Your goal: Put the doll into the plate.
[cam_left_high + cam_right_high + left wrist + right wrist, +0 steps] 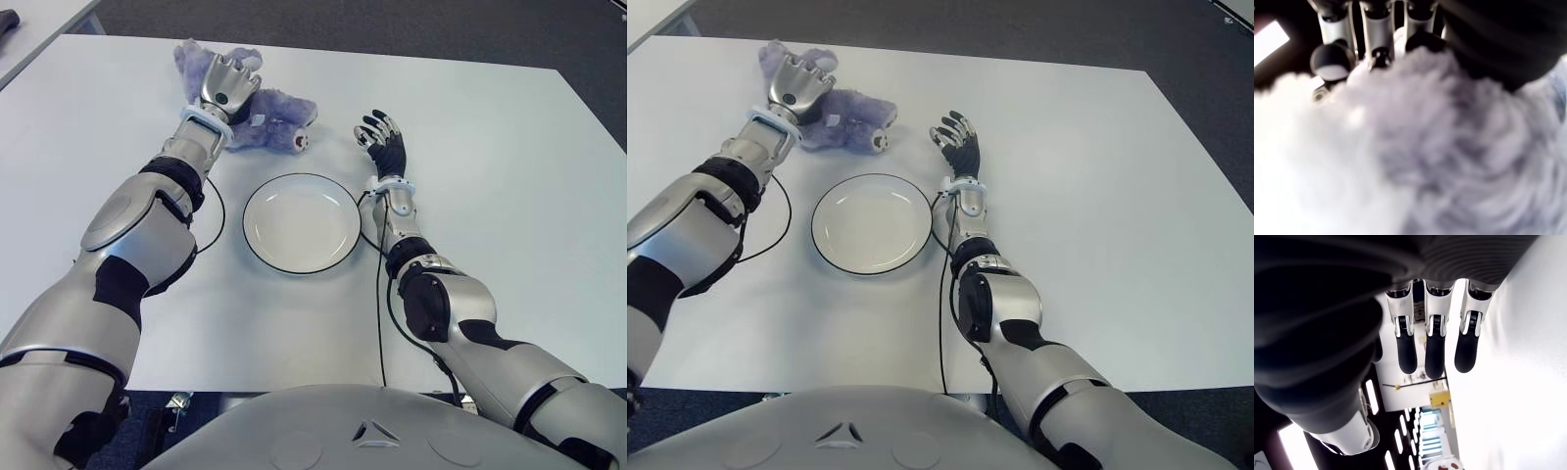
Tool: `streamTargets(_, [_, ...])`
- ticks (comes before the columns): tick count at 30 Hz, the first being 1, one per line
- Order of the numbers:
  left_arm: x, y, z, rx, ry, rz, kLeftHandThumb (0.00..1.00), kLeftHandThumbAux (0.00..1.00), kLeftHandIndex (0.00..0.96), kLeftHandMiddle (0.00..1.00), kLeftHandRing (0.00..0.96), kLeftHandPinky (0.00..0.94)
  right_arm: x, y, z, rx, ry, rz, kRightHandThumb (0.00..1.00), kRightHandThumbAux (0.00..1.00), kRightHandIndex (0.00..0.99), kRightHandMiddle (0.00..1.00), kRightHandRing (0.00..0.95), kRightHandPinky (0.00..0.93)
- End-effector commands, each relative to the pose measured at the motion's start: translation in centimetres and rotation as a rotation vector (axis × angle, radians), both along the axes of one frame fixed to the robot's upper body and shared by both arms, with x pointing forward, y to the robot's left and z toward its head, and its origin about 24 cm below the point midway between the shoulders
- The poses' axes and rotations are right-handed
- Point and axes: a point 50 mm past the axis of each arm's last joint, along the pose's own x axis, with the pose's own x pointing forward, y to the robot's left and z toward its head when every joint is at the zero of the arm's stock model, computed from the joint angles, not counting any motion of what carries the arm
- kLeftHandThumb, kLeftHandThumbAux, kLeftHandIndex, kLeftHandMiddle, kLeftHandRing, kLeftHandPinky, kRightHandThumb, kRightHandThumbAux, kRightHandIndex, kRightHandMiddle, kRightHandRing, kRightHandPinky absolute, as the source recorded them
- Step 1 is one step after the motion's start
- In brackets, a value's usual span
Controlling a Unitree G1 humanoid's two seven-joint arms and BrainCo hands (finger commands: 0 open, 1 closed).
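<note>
A purple plush doll [277, 124] lies on the white table [490, 176] at the far side, just beyond the plate. My left hand [227, 86] is pressed down onto the doll, and its fingers [1378, 54] curl into the fur [1425, 147], which fills the left wrist view. Empty and white with a dark rim, the plate [302, 223] sits at the table's middle, nearer to me than the doll. My right hand [384, 142] shows just right of the plate; its fingers [1435, 352] are partly curled and hold nothing.
Black cables [214, 211] run along both forearms beside the plate. The corner of a second table [39, 24] shows at the far left, with a dark object [8, 20] on it. Dark floor lies beyond the table's far edge.
</note>
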Motion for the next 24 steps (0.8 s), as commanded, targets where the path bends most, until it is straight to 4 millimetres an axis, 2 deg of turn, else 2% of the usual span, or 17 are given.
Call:
streamTargets(1, [-0.7, 1.9, -2.1, -0.070, 0.118, 0.084, 0.847, 0.672, 0.395, 0.549, 0.811, 0.811, -6.8, 0.2, -10.2, 0.060, 0.459, -0.011, 0.357, 0.837, 0.181, 0.244, 0.255, 0.274])
streamTargets(18, [-0.8, 1.9, -1.8, -0.137, 0.086, 0.038, 0.846, 0.672, 0.391, 0.542, 0.809, 0.816, -6.8, 0.1, -10.2, 0.048, 0.457, -0.005, 0.356, 0.835, 0.181, 0.243, 0.253, 0.269])
streamTargets(24, [-0.7, 0.9, -0.5, -0.170, -0.003, -0.059, 0.847, 0.672, 0.391, 0.540, 0.814, 0.824, -6.8, 0.2, -10.1, 0.048, 0.455, -0.004, 0.367, 0.836, 0.182, 0.243, 0.254, 0.273])
